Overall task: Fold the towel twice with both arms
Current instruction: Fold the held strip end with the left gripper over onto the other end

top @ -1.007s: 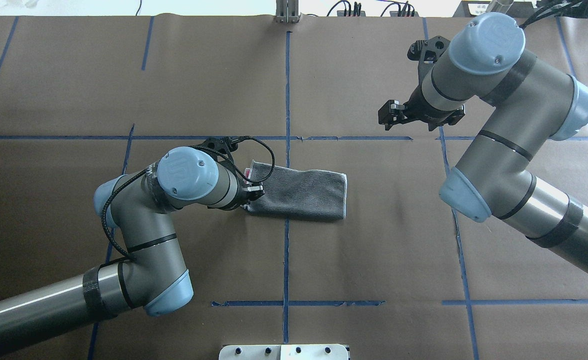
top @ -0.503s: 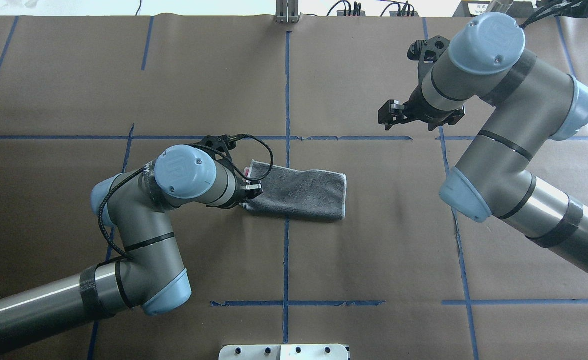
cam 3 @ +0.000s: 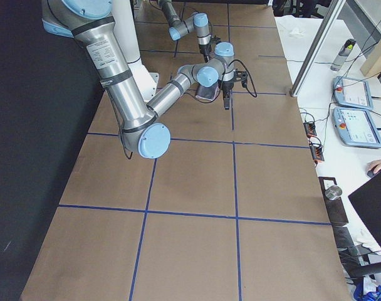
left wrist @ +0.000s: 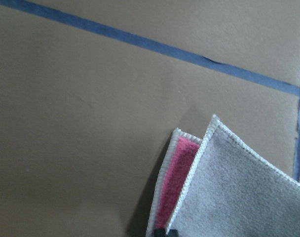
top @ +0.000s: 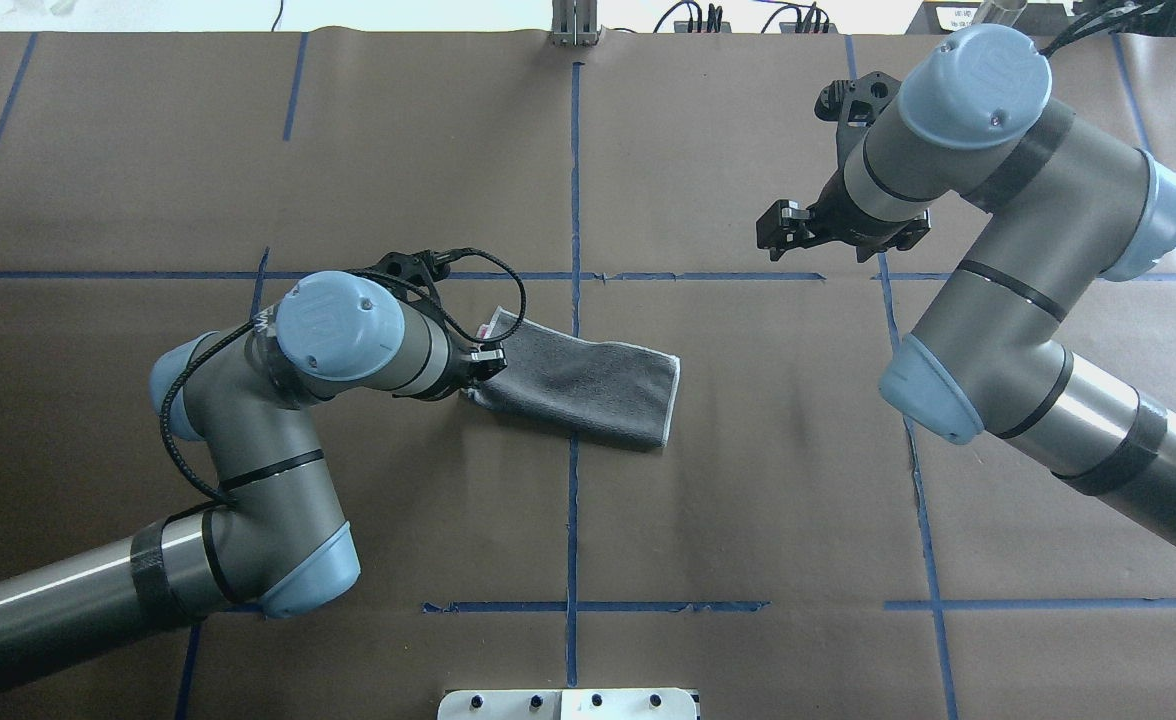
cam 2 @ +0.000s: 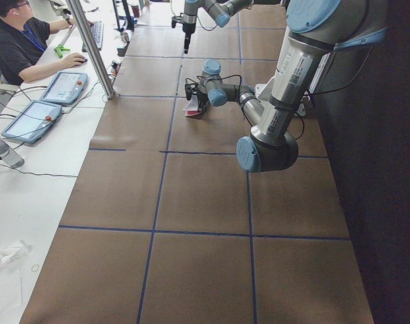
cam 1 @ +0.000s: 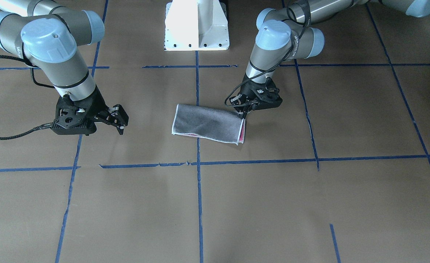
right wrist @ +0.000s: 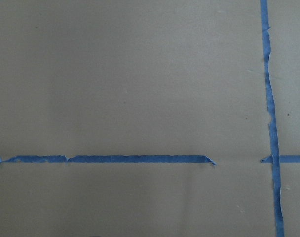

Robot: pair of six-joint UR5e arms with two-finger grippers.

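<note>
Cloth: small terry towel, grey face up, pink edge showing, folded in a strip mid-way across the brown paper worktop | my left claw clamped on its corner | my right claw fingers apart, well apart from the towel.

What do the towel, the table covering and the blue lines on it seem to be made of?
The towel: soft terry or microfibre cloth, judging by its fuzzy nap; grey face, pink face, pale stitched border. The table covering: probably matte brown paper, flat and dull. The blue lines: likely tape, torn in places.
</note>
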